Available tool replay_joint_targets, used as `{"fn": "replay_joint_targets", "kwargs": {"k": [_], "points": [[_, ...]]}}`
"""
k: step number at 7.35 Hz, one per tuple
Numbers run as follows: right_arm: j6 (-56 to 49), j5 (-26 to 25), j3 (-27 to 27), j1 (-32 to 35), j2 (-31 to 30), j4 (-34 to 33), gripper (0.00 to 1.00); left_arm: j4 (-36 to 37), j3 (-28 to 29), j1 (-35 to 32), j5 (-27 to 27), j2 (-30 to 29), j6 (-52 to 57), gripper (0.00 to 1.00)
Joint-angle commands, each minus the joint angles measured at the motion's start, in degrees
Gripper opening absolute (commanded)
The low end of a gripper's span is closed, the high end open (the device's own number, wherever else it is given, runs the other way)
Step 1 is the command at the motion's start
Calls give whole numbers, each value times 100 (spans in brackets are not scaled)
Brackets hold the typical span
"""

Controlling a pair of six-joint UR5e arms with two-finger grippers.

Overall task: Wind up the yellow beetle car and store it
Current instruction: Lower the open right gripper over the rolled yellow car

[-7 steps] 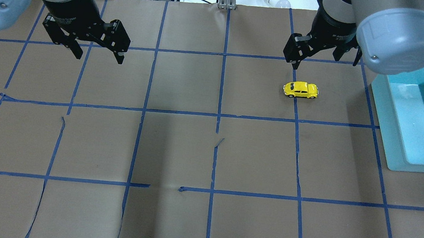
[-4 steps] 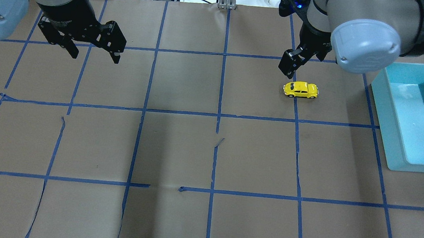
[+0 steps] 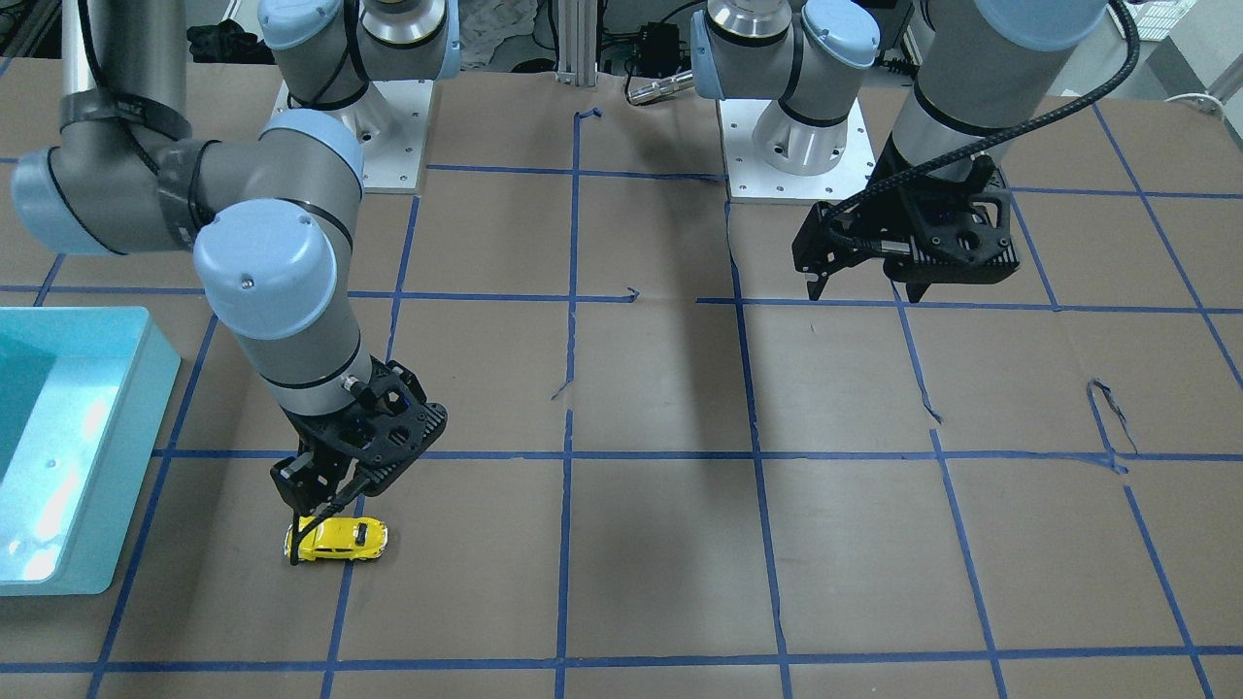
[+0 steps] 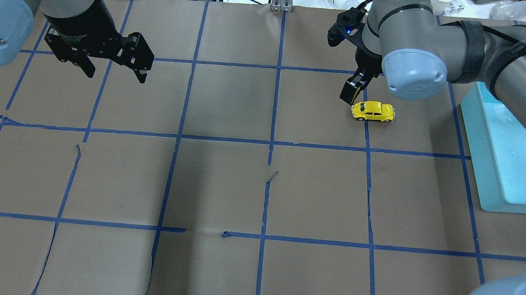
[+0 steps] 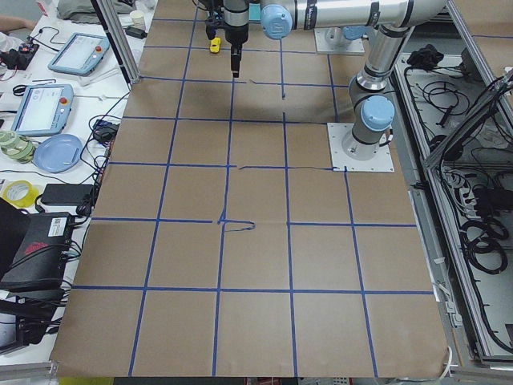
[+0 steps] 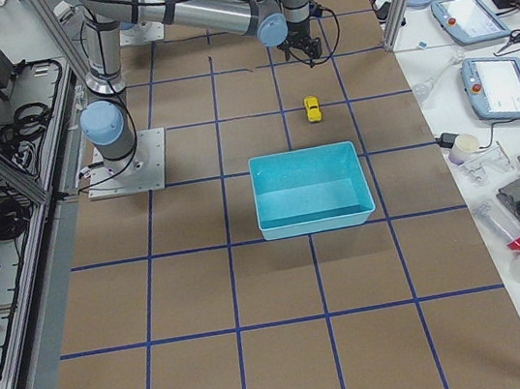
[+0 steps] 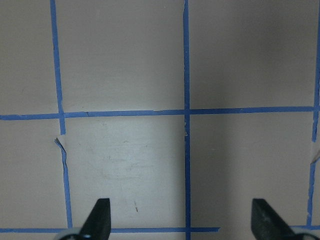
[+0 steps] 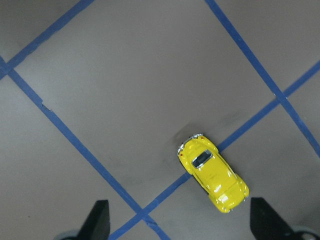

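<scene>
The yellow beetle car (image 4: 373,111) stands on its wheels on the brown paper at the right, on a blue tape line. It also shows in the front view (image 3: 337,539) and the right wrist view (image 8: 214,173), where it lies diagonally. My right gripper (image 4: 354,91) hangs open and empty just above and behind the car's left end. In the right wrist view the car sits between the open fingertips (image 8: 98,218) but farther out. My left gripper (image 4: 115,71) is open and empty at the far left over bare paper (image 7: 182,220).
A teal bin (image 4: 494,159) stands at the right edge, to the right of the car, and looks empty. It also shows in the front view (image 3: 146,388). Blue tape lines grid the paper, which is torn in places. Cables and clutter lie beyond the far edge.
My right arm has swung over and its gripper has come down and closer to the car, turned edge-on. The left gripper has drifted slightly left and toward the near edge. The car has not moved.
</scene>
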Motion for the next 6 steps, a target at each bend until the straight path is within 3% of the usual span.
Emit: {"fn": "replay_joint_targets", "kwargs": {"k": [1,4,6], "points": [[-1532,47,-40,-112,369,-143,100,-41,4,-10,23,6,0,100],[-3674,-14,-120,-201,817,-459,100,-68,-13,-1,41,-12,26,100],[-4707,-452,-409,-210,1072,-486,100,-68,-13,-1,14,6,26,100]]}}
